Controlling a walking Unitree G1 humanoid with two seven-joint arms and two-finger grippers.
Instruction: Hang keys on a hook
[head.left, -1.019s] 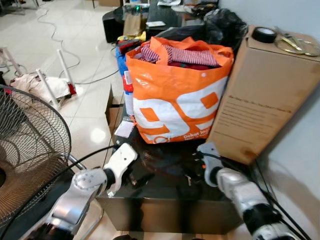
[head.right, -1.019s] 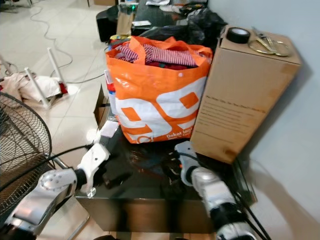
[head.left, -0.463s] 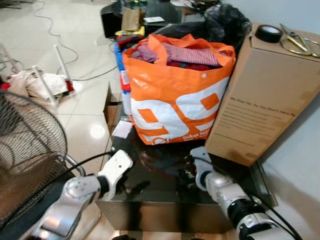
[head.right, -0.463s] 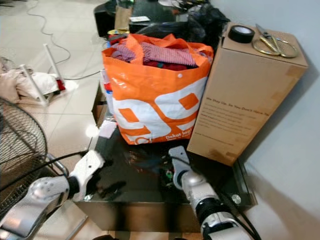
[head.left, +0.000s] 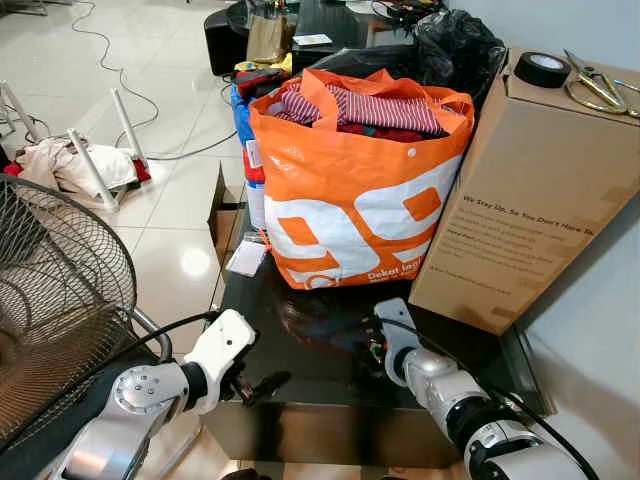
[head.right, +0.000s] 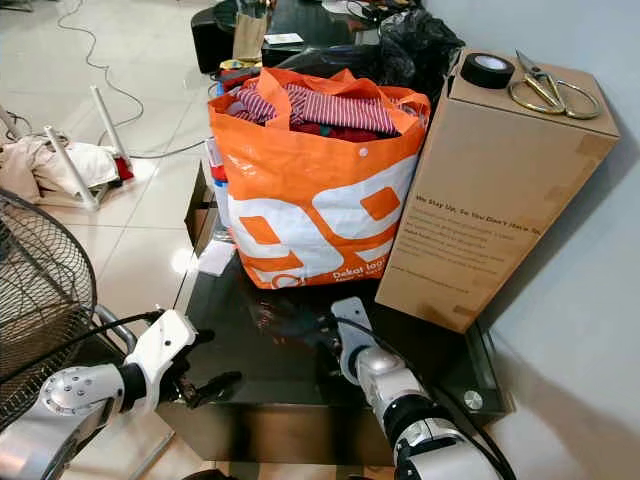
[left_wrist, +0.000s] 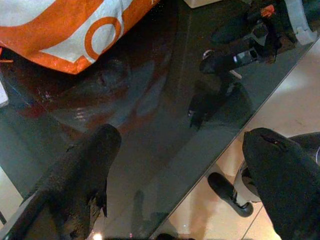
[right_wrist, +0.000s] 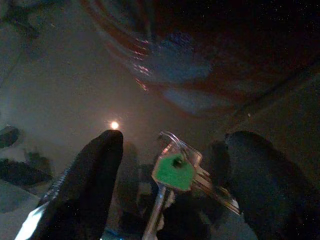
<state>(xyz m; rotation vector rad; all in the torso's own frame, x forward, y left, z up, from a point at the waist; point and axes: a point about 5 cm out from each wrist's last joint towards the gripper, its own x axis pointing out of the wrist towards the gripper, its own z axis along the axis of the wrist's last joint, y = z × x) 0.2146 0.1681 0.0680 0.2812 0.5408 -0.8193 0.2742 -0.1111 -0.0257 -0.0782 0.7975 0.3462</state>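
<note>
Black glass table (head.left: 330, 375): dark reflective top at 6 o'clock of the head views, bearing the clutter listed below, left to right.
Fan grille (head.left: 50, 290): wire guard at 9 o'clock, off the table's left edge.
Left gripper (left_wrist: 182, 170): at 7 o'clock, at the table's near left corner; its two black fingers (left_wrist: 85, 170) stand wide apart with nothing between them, over the glass edge. Idle, by the look of it.
Orange bag (head.left: 355, 190): at 12 o'clock, stuffed with striped cloth, standing on the table's far side.
Right gripper (right_wrist: 172, 172): at 5 o'clock, low over the glass just in front of the bag; fingers spread, one on each side of the keys, not closed on them.
Keys (right_wrist: 175, 172): small bunch on a metal ring, lying flat on the glass between the right fingers; one silver key wears a green cap, the other blades fan out beside it. Thin and flat, likely to slide on the glass.
Cardboard box (head.left: 535, 200): tall, at 2 o'clock, touching the bag's right side; tape roll (head.left: 541, 69) and scissors (head.left: 600, 90) lie on its top.
Step in hand: pick-up of the keys, fingers placed but grasp not made.
Next move: close the fingers on the bunch, preferably around the capped key or ring, then lift clear.
Hook: cannot tell where it is.
</note>
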